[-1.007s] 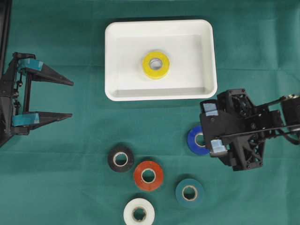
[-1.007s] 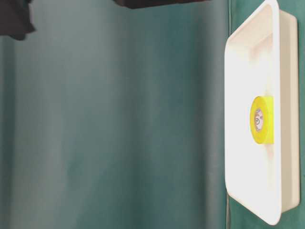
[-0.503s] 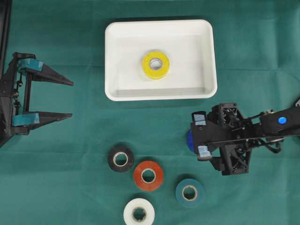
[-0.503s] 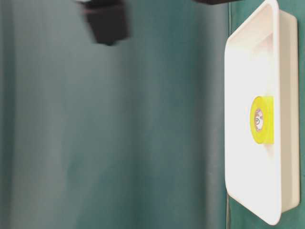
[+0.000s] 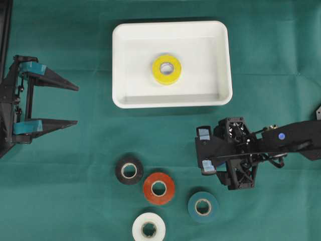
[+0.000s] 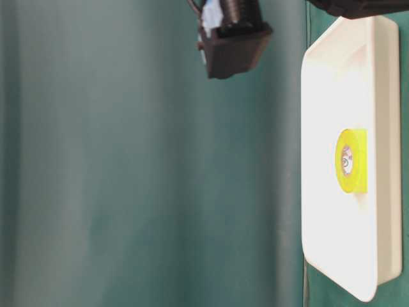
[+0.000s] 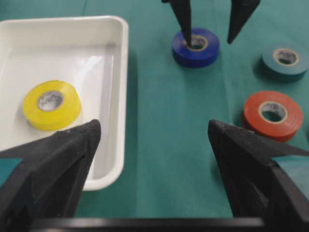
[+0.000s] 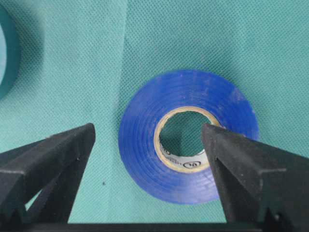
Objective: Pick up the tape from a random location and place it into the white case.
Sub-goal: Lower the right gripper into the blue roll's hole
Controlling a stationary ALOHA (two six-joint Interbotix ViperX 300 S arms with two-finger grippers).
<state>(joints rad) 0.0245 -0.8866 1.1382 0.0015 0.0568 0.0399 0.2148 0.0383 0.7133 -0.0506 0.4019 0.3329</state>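
Now we see right gripper (image 8: 149, 140) dropped over blue tape (image 8: 188, 142), jaws apart, one finger (image 7: 186, 21) at its core, left gripper (image 5: 75, 105) spread wide, unmoved, bare cloth (image 5: 165, 130) toward white case (image 5: 120, 65).

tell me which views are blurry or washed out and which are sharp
Table-level view: turned sideways, soft throughout, the white case blown out by glare, the dark arm part at the top smeared. Left wrist view: its own tool is blurred up close, the yellow tape fairly clear. Right wrist view: sharp on the blue tape. Overhead view: evenly lit, crisp.
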